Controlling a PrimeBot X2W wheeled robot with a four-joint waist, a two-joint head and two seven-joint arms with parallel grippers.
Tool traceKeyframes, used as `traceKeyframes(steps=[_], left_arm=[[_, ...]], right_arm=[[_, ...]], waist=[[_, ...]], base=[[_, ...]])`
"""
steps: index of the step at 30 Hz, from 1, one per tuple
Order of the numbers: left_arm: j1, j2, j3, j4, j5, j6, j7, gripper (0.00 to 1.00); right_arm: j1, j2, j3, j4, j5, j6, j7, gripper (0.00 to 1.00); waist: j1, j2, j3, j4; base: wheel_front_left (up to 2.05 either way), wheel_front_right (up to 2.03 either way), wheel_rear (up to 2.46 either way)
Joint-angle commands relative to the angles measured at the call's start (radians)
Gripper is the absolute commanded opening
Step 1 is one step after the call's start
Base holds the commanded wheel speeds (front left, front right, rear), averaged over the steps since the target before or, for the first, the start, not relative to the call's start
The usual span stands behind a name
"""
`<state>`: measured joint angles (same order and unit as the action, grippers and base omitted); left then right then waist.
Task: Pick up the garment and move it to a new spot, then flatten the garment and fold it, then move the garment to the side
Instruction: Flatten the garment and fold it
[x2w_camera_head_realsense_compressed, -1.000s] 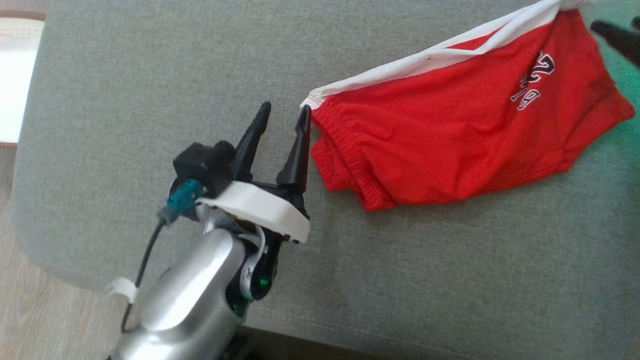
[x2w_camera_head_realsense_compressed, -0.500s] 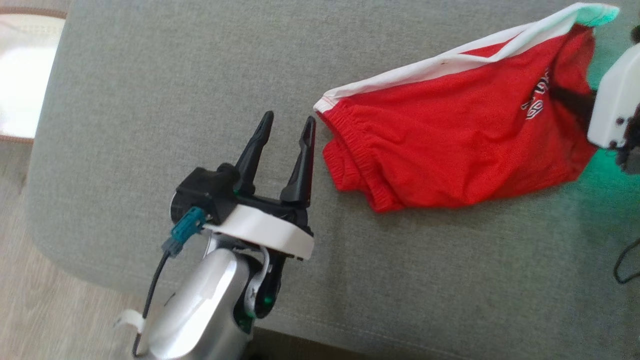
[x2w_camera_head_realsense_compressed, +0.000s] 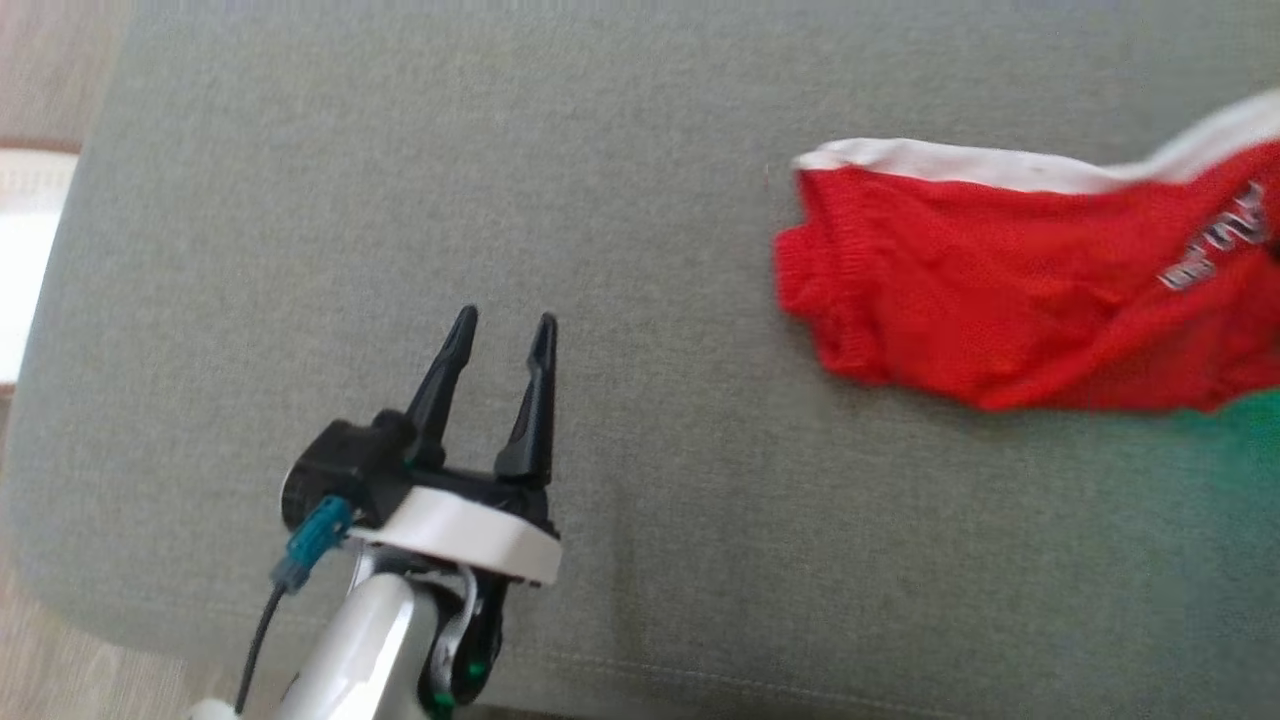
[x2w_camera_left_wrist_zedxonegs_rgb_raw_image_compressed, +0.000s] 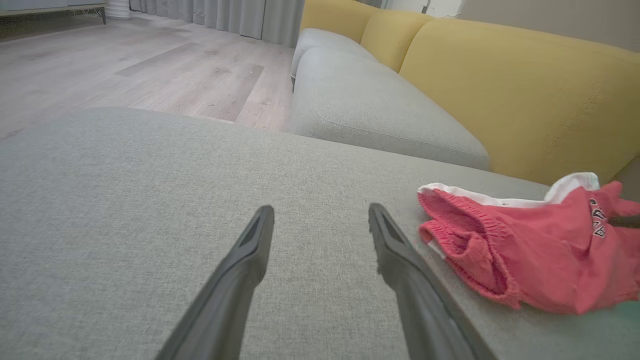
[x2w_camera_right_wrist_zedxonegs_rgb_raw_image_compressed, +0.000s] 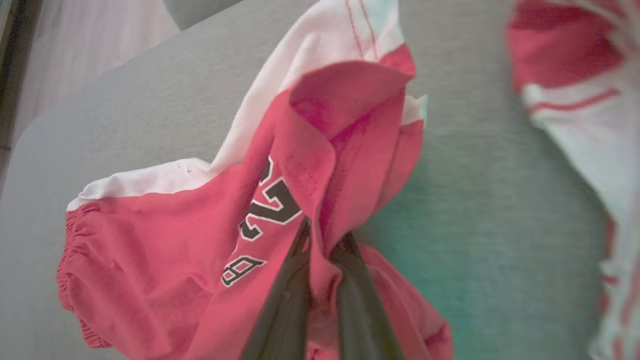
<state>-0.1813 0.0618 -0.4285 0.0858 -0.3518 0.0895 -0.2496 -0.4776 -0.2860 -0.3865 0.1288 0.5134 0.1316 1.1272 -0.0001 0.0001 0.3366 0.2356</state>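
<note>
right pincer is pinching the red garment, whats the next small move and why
Probably lift the right pincer a little. It is shut on a fold of the red garment, most of which lies on the grey cushion. The left pincer stands open and apart from the cloth, so the right one alone would carry it to a new spot.
</note>
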Motion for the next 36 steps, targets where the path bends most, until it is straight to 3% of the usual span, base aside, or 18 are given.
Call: traceKeyframes(steps=[1,7,16,20,28,29,30,31,32,36], left_arm=[[0.004,0.003,0.045,-0.034,0.013,-0.009,-0.012,1.00],[0.051,-0.006,0.084,-0.012,0.032,-0.039,-0.012,1.00],[0.042,-0.011,0.064,0.000,0.002,-0.048,-0.012,1.00],[0.026,-0.011,0.039,0.011,-0.017,-0.038,-0.012,1.00],[0.029,-0.011,0.014,0.029,-0.044,-0.021,-0.012,1.00],[0.033,-0.011,0.015,0.031,-0.045,-0.019,-0.012,1.00],[0.037,-0.011,0.015,0.032,-0.046,-0.018,-0.012,1.00],[0.040,-0.011,0.015,0.034,-0.046,-0.017,-0.012,1.00],[0.044,-0.011,0.015,0.036,-0.046,-0.017,-0.012,1.00],[0.049,-0.012,0.016,0.043,-0.044,-0.015,-0.012,1.00]], right_arm=[[-0.002,-0.027,-0.010,-0.036,-0.003,-0.001,-0.011,0.00],[-0.002,-0.015,-0.061,-0.060,-0.004,-0.001,-0.021,0.00],[-0.026,0.163,0.160,-0.173,-0.019,-0.001,0.017,0.00],[-0.028,0.216,0.265,-0.130,-0.043,-0.001,-0.038,0.00],[-0.056,0.234,0.355,0.014,-0.097,-0.001,-0.187,0.00],[-0.059,0.235,0.361,0.027,-0.100,-0.001,-0.204,0.06],[-0.062,0.235,0.369,0.039,-0.095,-0.001,-0.222,0.36],[-0.065,0.235,0.376,0.049,-0.086,-0.001,-0.244,0.82],[-0.067,0.235,0.384,0.061,-0.072,-0.001,-0.266,1.00],[-0.067,0.235,0.448,0.103,-0.002,-0.001,-0.312,1.00]], waist=[[0.0001,-0.0001,-0.024,-0.020],[0.0001,-0.0001,-0.047,-0.038],[0.0001,-0.0001,-0.033,-0.032],[0.0001,-0.0001,-0.027,-0.017],[0.0001,-0.0001,-0.043,0.011],[0.0001,-0.0001,-0.047,0.010],[0.0001,-0.0001,-0.050,0.008],[0.0001,-0.0001,-0.055,0.005],[0.0001,-0.0001,-0.060,0.001],[0.0001,-0.0001,-0.076,-0.022]], base=[[0.00,0.00,0.00],[0.00,0.00,0.00],[0.00,0.00,0.00],[0.00,0.00,0.00],[0.00,0.00,0.00],[0.00,0.00,0.00],[0.00,0.00,0.00],[0.00,0.00,0.00],[0.00,0.00,0.00],[0.00,0.00,0.00]])
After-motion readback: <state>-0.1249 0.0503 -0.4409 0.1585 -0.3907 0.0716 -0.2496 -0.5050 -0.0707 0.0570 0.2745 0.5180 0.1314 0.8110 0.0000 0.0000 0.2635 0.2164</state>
